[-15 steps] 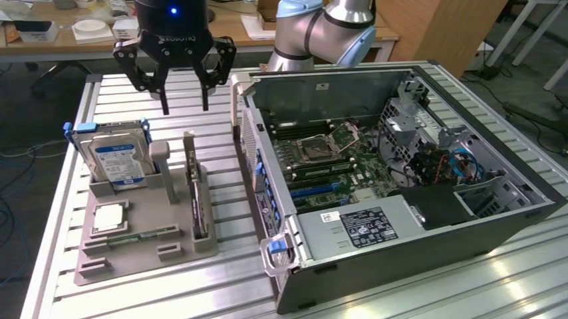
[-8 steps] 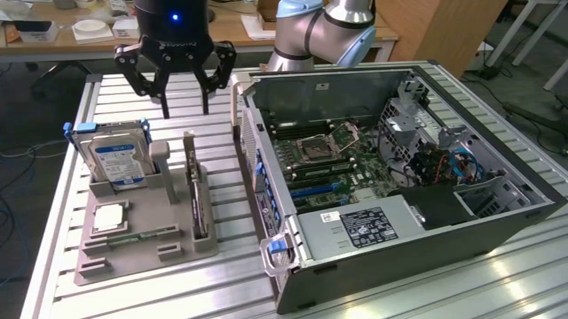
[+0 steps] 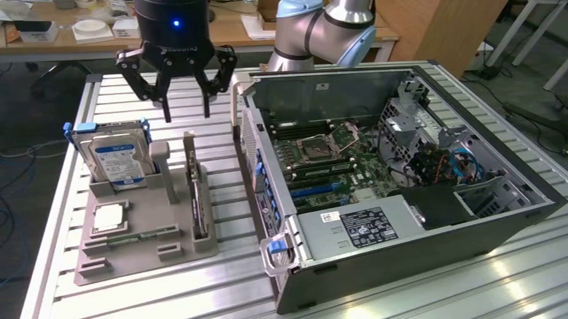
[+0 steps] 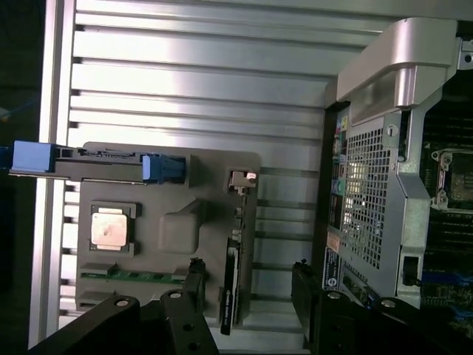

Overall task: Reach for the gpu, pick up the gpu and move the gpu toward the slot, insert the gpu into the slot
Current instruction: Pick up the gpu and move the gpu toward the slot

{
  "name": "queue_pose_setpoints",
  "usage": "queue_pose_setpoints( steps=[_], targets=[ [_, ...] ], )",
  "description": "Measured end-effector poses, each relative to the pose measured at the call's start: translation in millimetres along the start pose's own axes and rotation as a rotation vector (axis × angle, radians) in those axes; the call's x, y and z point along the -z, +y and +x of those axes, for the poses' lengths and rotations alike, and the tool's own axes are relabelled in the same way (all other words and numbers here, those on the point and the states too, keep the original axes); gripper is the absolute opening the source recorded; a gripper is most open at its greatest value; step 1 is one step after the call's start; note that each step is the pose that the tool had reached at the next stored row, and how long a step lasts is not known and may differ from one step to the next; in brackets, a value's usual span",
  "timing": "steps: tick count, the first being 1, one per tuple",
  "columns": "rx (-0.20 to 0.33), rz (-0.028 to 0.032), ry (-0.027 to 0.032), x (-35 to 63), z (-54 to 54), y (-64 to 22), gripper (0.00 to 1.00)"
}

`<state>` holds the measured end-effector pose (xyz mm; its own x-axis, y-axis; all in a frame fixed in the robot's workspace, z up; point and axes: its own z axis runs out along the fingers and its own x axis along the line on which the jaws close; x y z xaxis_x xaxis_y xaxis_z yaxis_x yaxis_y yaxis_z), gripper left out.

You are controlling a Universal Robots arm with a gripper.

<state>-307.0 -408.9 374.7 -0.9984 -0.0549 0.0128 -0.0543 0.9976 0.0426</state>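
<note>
One grey moulded plastic holder tray [image 3: 124, 262] stands on the one slatted aluminium counter [image 3: 443, 292]. The tray carries four parts, one of each kind: one silver hard drive with a blue label [image 3: 120, 159], one thin dark rectangular gpu card [image 3: 197, 199], one square silver processor chip [image 3: 108, 217] and one narrow green memory stick [image 3: 146, 234]. Beside it is one open black computer case [image 3: 426, 232]. Above is one black robot hand [image 3: 186, 114] on one pale blue and silver arm [image 3: 310, 33].
</note>
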Motion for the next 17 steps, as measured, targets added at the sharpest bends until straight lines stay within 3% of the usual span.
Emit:
queue_pose_setpoints(
  steps=[5,17],
  targets=[
    [-0.003,0.0006,-0.0101,-6.0,0.1,-0.3,0.59],
    [-0.002,0.0008,-0.0138,-21.8,0.0,-1.0,0.59]
  ],
)
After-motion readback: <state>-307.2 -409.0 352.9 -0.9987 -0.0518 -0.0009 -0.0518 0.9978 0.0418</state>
